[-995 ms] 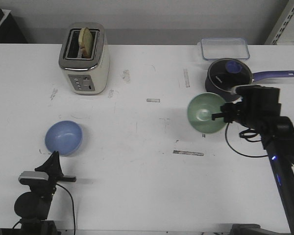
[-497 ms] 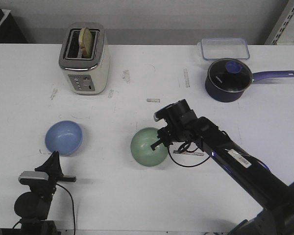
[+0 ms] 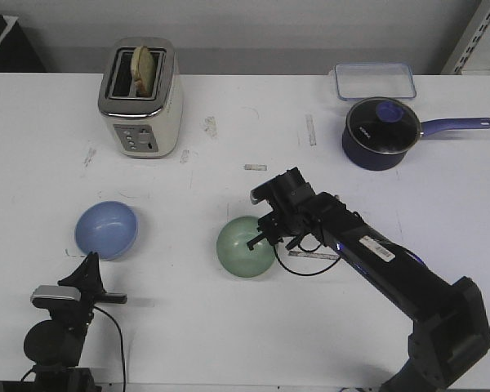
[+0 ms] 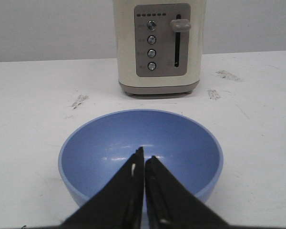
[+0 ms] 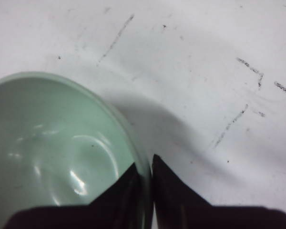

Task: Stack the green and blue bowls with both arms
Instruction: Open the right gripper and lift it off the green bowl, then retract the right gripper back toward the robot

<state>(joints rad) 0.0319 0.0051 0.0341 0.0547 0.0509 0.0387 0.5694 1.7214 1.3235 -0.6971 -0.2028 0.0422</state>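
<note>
The pale green bowl (image 3: 245,247) is at the table's middle, held by its right rim in my right gripper (image 3: 264,238). In the right wrist view the jaws pinch the rim of the green bowl (image 5: 57,152), one finger inside and one outside. The blue bowl (image 3: 106,229) sits upright on the table at the left. My left gripper (image 3: 87,269) is low, just in front of it, shut and empty. In the left wrist view its closed fingertips (image 4: 144,160) point at the blue bowl (image 4: 181,138).
A cream toaster (image 3: 140,98) with bread stands at the back left, behind the blue bowl. A dark navy saucepan (image 3: 381,133) with a long handle and a clear lidded container (image 3: 374,80) are at the back right. Tape marks dot the white table (image 3: 229,327).
My right arm has carried the green bowl from near the saucepan leftward to the table's middle, then settled it slightly lower. The left arm and the blue bowl have not moved.
</note>
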